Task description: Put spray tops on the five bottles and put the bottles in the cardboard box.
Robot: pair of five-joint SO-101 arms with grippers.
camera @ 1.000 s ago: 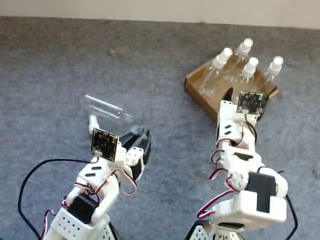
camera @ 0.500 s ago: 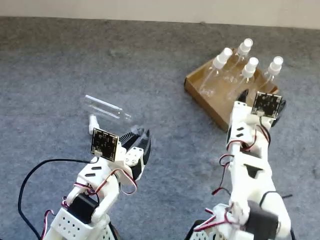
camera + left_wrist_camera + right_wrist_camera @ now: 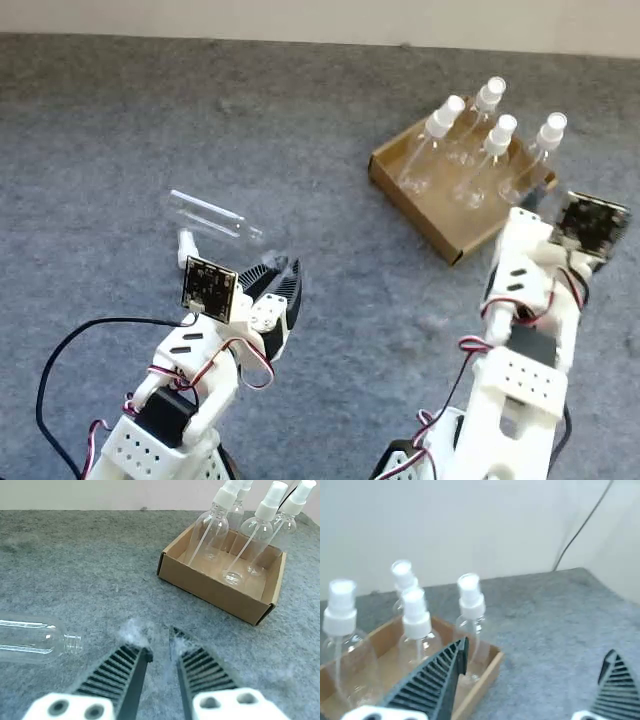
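with fingers (image 3: 432,677) of right gripper (image 3: 536,647) wide apart, hung beside box (image 3: 405,205) of four capped bottles (image 3: 430,150); left gripper (image 3: 160,642) narrowly parted, near bare bottle (image 3: 30,640).

A grey felt-like cover (image 3: 300,120) spreads across the whole table, its nap rough and mottled with lighter and darker patches. Along the far edge it meets a plain pale wall (image 3: 300,15). In the right wrist view a thin dark cable (image 3: 580,525) runs slantwise down that wall to the far edge of the table. Small bits of white fluff lie loose on the felt: one thick tuft (image 3: 132,630), a fainter wisp (image 3: 20,539) farther off, and another pale smudge (image 3: 287,672) to the right.
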